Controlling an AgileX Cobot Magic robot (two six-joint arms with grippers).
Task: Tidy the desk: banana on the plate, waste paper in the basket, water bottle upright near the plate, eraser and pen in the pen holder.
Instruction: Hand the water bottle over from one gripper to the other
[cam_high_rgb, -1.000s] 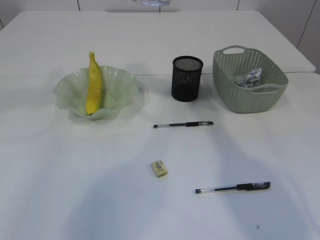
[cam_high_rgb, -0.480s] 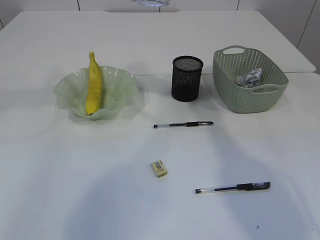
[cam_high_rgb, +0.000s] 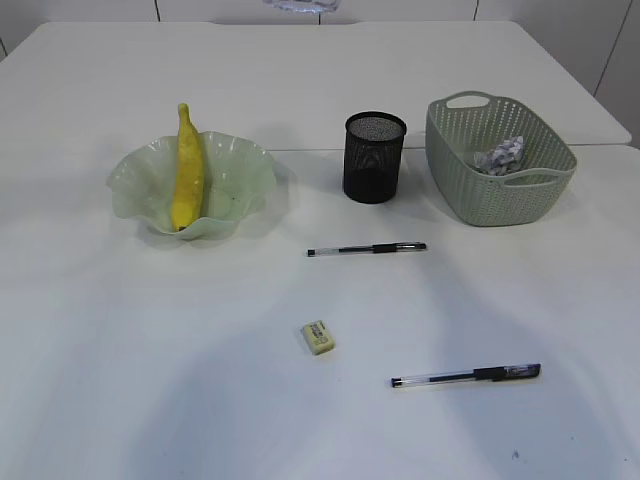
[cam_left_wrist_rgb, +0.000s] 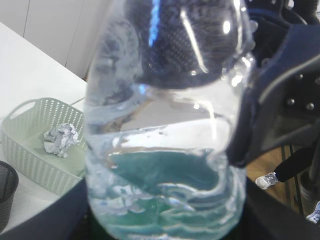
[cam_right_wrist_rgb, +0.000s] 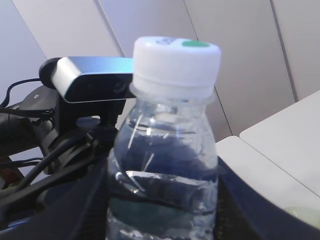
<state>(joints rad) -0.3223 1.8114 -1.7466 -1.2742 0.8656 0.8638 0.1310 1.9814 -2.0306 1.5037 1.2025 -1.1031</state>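
The water bottle fills the left wrist view, with my left gripper shut around its green-labelled part. In the right wrist view the bottle stands cap up between the jaws of my right gripper, which is shut on it. In the exterior view only a sliver of the bottle shows at the top edge, high above the desk. The banana lies in the plate. The waste paper sits in the basket. The eraser and two pens lie on the desk before the pen holder.
The left wrist view also shows the basket with the paper in it and the pen holder's rim at the lower left. The desk's far edge and a wall lie behind.
The sliver of bottle at the top edge of the exterior view has stayed in place. Nothing on the desk has moved.
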